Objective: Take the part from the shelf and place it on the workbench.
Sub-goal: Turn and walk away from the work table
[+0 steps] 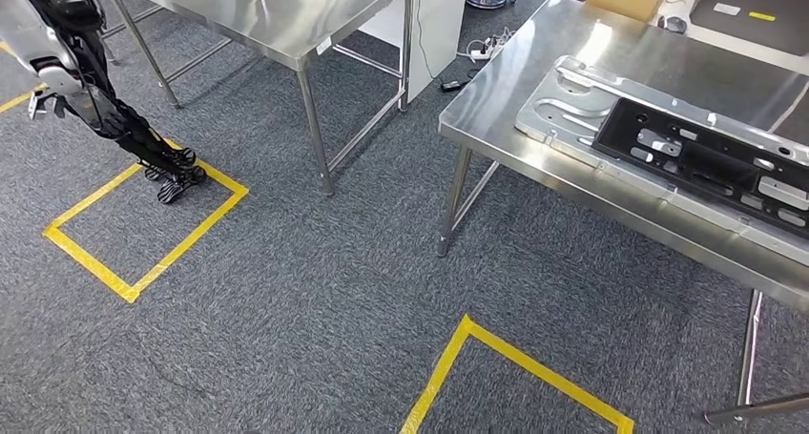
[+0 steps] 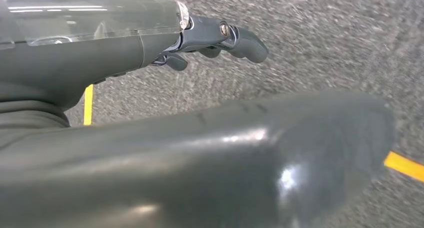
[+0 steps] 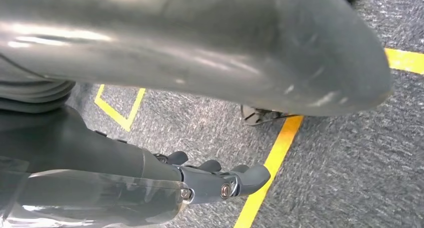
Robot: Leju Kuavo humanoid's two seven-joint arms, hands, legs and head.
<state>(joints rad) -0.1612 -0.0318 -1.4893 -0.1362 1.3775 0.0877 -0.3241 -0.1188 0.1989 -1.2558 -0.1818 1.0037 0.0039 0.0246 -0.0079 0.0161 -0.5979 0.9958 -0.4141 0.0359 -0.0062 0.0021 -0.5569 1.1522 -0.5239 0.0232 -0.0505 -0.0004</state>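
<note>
In the head view, a steel workbench [image 1: 496, 100] is seen at the upper right of the frame, and on it a long silver metal part [image 1: 563, 105] is laid flat, with a black frame-like part [image 1: 706, 153] resting on top of it toward the right edge. A second steel table [image 1: 277, 19] is seen at the upper left centre. Yellow tape squares [image 1: 143, 229] are marked on the grey carpet [image 1: 315, 291].

The left hand [image 2: 215, 40] is seen in the left wrist view over the carpet, its fingers spread loosely with nothing held. The right hand [image 3: 220, 180] is seen in the right wrist view above a yellow tape line [image 3: 270, 163], fingers likewise apart and empty.
</note>
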